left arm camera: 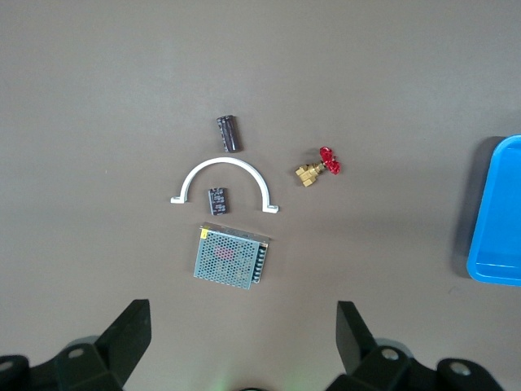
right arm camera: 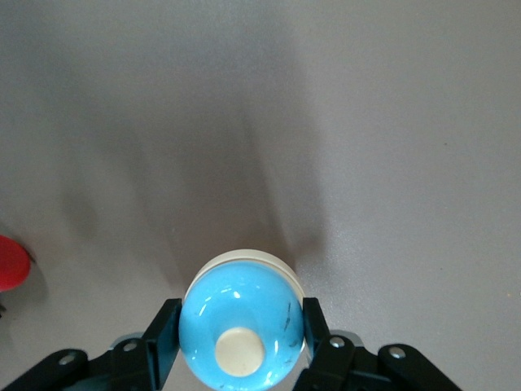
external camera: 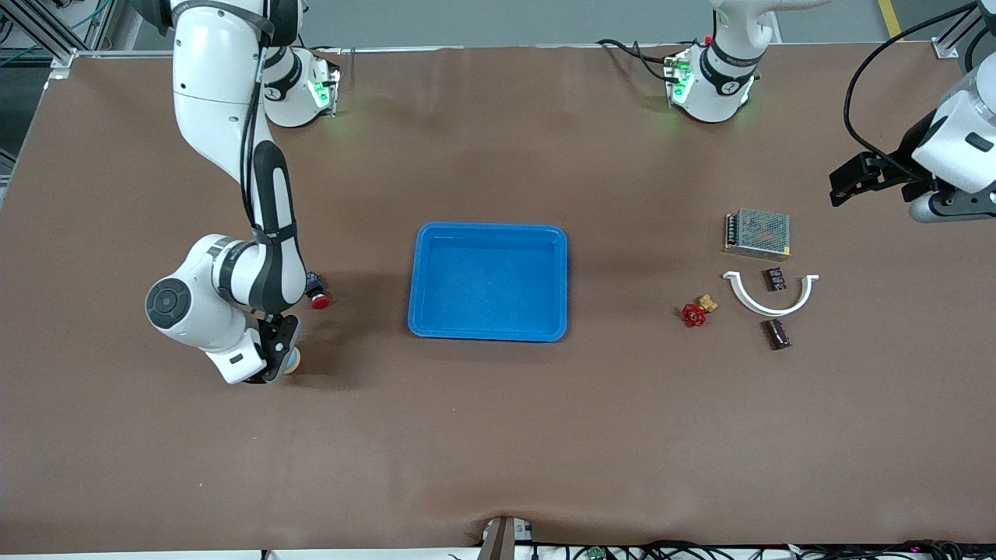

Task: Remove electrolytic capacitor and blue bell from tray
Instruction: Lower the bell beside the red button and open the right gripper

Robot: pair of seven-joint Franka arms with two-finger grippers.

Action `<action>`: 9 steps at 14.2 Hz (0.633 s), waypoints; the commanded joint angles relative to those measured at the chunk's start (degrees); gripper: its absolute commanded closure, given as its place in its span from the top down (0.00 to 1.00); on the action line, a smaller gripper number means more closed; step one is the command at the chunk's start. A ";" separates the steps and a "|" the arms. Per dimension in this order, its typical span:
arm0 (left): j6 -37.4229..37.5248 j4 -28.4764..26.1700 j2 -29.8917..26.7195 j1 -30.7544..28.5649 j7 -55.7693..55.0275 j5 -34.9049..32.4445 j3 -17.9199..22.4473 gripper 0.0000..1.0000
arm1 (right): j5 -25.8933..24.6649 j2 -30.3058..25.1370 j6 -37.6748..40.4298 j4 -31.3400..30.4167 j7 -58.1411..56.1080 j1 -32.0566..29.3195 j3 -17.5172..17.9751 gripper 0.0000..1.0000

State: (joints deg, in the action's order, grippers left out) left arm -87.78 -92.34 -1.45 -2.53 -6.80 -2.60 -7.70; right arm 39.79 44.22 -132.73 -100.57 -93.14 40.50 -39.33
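Your right end effector [external camera: 282,359] sits low at the lower left of the front frame, clenched on the bell [right arm camera: 242,321], a light-blue dome with a cream button on top and a cream rim beneath. In the right wrist picture the two black fingers [right arm camera: 163,330] press against the dome's sides (the grip looks square, one finger on each flank). Whether the bell rests on the brown worktop [external camera: 498,435] or is just off it, you cannot tell. Just above it in the front frame lies a red push button [external camera: 317,299], partly hidden by the arm.

Your left end effector [external camera: 856,177] hangs released at the upper right of the front frame, over bare worktop above the cluster of parts; in the left wrist picture its fingers [left arm camera: 130,330] stand wide apart with nothing between them.

The capacitor [external camera: 776,334], a dark cylinder lying on its side, is at the lower edge of that cluster, right of centre in the front frame. Above it curves a white half-ring bracket [external camera: 769,294], with a small black component [external camera: 775,278] inside its arc. A metal mesh power supply [external camera: 758,232] lies above the bracket. A brass valve with a red handle [external camera: 697,311] lies beside the bracket, toward the tray.

The blue tray [external camera: 489,330] sits in the middle of the frame, holding nothing.
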 commanded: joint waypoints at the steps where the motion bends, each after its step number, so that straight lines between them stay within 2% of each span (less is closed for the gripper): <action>1: -0.02 -0.38 -0.48 -0.02 1.09 1.20 0.31 1.00 | 3.45 -0.89 -0.42 -0.50 -4.06 -1.22 1.01 0.35; 2: -0.02 -0.38 -0.48 -0.02 1.09 1.20 0.31 1.00 | 3.54 -0.89 -0.16 -0.50 -3.80 -1.22 1.01 0.41; 3: -0.02 -0.38 -0.48 -0.02 1.09 1.20 0.31 1.00 | 3.54 -0.89 -0.07 -0.50 -3.54 -1.22 1.01 0.66; 4: -0.02 -0.38 -0.48 -0.02 1.09 1.20 0.31 1.00 | 3.54 -0.98 0.02 -0.42 -3.01 -1.30 1.01 1.00; 9: -0.02 -0.38 -0.31 -0.02 1.09 1.20 0.31 1.00 | 3.54 -1.50 4.66 1.86 4.62 -1.13 0.66 1.00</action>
State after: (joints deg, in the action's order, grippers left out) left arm -87.78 -92.38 -1.41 -2.53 -6.80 -2.60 -7.69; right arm 42.45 44.07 -130.41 -99.82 -91.19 40.20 -39.25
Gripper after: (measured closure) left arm 0.000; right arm 0.004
